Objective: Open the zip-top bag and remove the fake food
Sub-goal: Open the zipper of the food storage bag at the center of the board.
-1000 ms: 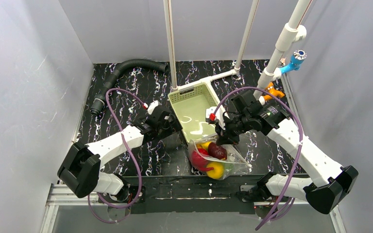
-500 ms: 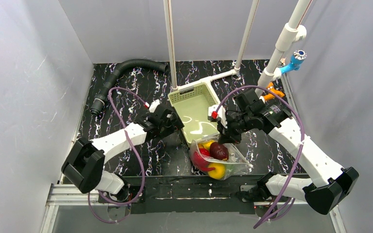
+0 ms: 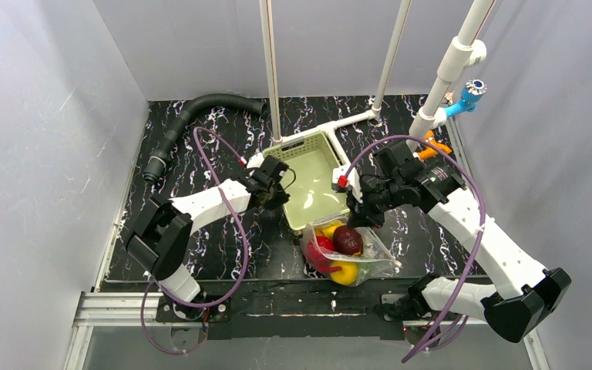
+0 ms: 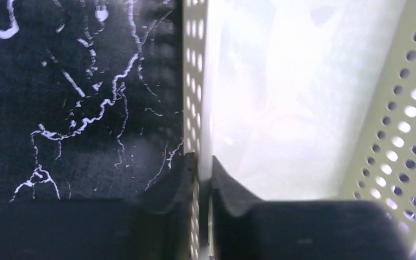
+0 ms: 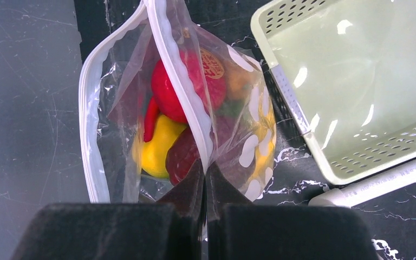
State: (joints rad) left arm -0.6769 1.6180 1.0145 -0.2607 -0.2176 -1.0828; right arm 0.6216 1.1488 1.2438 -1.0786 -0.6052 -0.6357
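Zip-top bag sits on the black marbled table at the near edge, just in front of the pale green basket. Its mouth is already parted: the white zip strip splits into two lips with a clear gap between them. The opening step looks done, or close to it. Removal is not yet begun, as the fake food, dark red, bright red and yellow pieces, is all inside the plastic and none shows outside it. The mouth faces up. Its long axis runs roughly left to right, along the basket's near wall, and the body sags down and toward the right. Right gripper has its fingers pressed together on one lip and holds that side of the mouth up; the other lip hangs free. Left gripper is off the bag entirely. It straddles the basket's left wall, one finger inside and one outside, nipped onto it as far as I can see. Judgement: emptying the bag is the whole of what remains.
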